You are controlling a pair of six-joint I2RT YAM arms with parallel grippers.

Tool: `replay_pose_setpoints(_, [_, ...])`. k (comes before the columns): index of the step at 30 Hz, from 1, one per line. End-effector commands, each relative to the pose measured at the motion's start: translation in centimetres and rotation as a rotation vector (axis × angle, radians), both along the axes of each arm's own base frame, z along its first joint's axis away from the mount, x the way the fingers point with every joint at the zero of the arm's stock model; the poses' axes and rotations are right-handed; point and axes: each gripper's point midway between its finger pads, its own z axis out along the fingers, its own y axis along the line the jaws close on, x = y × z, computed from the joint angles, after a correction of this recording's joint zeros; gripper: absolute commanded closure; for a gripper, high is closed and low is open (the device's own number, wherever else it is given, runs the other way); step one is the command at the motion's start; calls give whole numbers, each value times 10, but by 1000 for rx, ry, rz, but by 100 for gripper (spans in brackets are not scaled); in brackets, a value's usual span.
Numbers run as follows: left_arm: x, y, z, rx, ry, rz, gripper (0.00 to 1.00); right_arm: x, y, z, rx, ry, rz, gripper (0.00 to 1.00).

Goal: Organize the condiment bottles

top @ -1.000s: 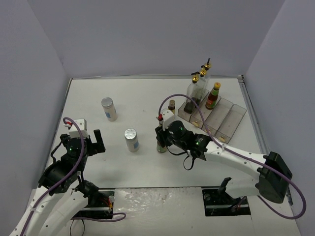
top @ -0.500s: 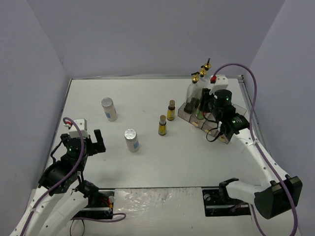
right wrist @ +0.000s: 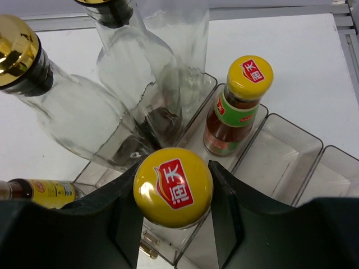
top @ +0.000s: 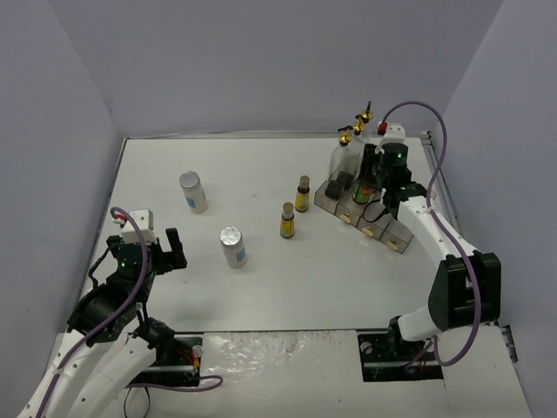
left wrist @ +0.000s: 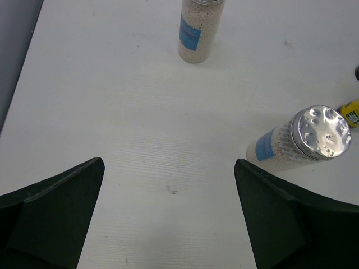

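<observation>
Four bottles stood in the clear plastic rack (right wrist: 291, 162). Three were tall glass bottles (right wrist: 140, 67) crowded at one end, and one was a red sauce bottle (right wrist: 235, 106) in the slot beside them. A second red sauce bottle (right wrist: 173, 186) hung over what seemed the same slot, pinched tight between the black fingers of the right gripper (right wrist: 175, 216). I could not tell if its bottom touched the rack.

Four were left out on the white table (top: 261, 287). They were two small dark bottles (top: 286, 220) with yellow labels and two shakers (left wrist: 297, 143).

The glass looked smooth and see-through, with shiny gold tops. The sauce caps were round and yellow. The shakers were round tubes of pale grains with dented silver lids.

The left gripper (left wrist: 168, 190) had its fingers wide apart and held nothing.
</observation>
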Motion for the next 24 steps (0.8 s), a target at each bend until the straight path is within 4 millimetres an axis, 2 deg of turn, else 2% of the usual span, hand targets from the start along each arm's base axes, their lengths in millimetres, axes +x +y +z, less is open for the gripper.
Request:
replay_pose_setpoints(1, [8,2,18,-20,-69,27,0,36,2,86,29,-286,8,100])
replay_pose_setpoints(9, [8,3,18,-17,-67,33,0,46,-1,60,-1,-273,5,100])
replay_pose_setpoints(18, [9,4,17,-12,-64,39,0,47,1,13,-3,-197,13,98])
replay_pose_setpoints(22, [9,4,17,-13,-62,41,0,41,1,2,-11,-167,16,83])
replay_pose_setpoints(24, [9,4,17,-10,-60,40,0,38,0,4,-17,-162,19,70])
